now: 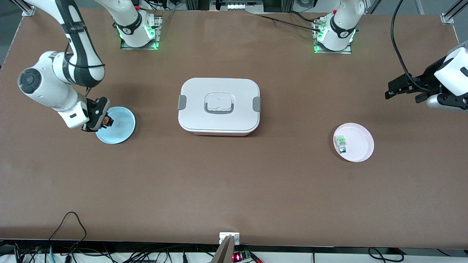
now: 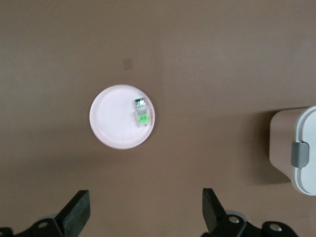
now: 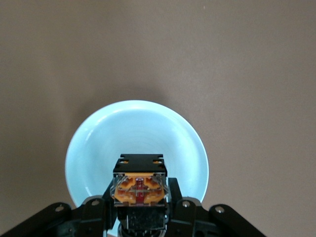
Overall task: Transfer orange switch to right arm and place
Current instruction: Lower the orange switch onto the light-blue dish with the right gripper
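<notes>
Table [image 1: 234, 190] with a white lidded box [image 1: 219, 106] at frame centre. Blue plate [image 1: 119, 126] at middle left of the frame; pink plate [image 1: 356, 143] at middle right. Right gripper [image 1: 104, 120] hangs over the blue plate's rim, clamped on the switch [image 3: 139, 190], which sits directly above the plate, its long axis in line with the fingers. Left gripper [image 2: 145, 212], spread wide and empty, waits at the frame's right edge.
</notes>
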Controlling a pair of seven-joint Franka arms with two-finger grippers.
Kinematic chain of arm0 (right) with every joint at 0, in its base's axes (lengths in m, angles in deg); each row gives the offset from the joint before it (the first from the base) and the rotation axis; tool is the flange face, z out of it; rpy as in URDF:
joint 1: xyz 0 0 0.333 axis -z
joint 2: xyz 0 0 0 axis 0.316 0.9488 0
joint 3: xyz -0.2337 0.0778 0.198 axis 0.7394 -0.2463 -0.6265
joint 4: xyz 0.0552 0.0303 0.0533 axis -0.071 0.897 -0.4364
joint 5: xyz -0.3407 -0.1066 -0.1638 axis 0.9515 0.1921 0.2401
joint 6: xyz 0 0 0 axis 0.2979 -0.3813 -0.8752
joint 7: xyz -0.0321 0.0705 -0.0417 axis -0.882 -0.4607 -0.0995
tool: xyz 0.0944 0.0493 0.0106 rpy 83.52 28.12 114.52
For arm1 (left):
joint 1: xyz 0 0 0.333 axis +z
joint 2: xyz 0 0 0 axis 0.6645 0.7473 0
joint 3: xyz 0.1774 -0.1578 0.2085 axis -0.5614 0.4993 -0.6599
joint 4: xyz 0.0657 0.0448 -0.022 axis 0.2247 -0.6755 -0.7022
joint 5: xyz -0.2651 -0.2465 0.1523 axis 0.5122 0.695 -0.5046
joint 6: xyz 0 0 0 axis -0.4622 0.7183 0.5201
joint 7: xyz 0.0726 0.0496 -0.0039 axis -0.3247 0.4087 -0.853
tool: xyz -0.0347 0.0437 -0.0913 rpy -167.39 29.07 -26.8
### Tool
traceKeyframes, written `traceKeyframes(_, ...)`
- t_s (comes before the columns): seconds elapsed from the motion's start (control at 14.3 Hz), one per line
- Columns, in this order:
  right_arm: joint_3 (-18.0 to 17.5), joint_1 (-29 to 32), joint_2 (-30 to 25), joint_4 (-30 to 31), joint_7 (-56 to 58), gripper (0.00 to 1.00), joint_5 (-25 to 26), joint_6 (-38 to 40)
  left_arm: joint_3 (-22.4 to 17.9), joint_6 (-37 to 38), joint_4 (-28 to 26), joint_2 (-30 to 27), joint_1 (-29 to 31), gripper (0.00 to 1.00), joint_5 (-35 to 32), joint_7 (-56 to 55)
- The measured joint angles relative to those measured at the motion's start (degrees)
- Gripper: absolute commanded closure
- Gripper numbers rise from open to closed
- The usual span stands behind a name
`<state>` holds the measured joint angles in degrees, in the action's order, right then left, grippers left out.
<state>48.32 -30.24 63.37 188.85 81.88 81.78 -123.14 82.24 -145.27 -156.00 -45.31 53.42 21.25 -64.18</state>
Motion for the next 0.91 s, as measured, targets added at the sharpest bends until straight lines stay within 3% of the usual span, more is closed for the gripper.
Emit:
traceKeyframes(0.35,-0.01,-0.06,6.33,0.93,0.87,0.90,0.00,-8.96,-1.92,1.83,2.11,-0.03,-2.06,0.00,-4.18,-6.93)
traceKeyframes(0.77,-0.04,-0.09,9.89,1.46,0.98,0.87,-0.01,-11.35,-2.69,1.78,3.36,0.01,-3.64,0.00,-4.19,-6.83)
traceKeyframes(0.84,-0.05,-0.11,10.08,1.56,0.98,0.83,-0.01,-11.37,-3.19,1.46,3.51,0.01,-4.79,0.00,-4.19,-6.59)
traceKeyframes(0.91,-0.05,-0.13,10.10,1.72,0.98,0.65,-0.01,-11.38,-4.02,0.61,3.52,0.01,-5.94,0.00,-4.19,-5.72)
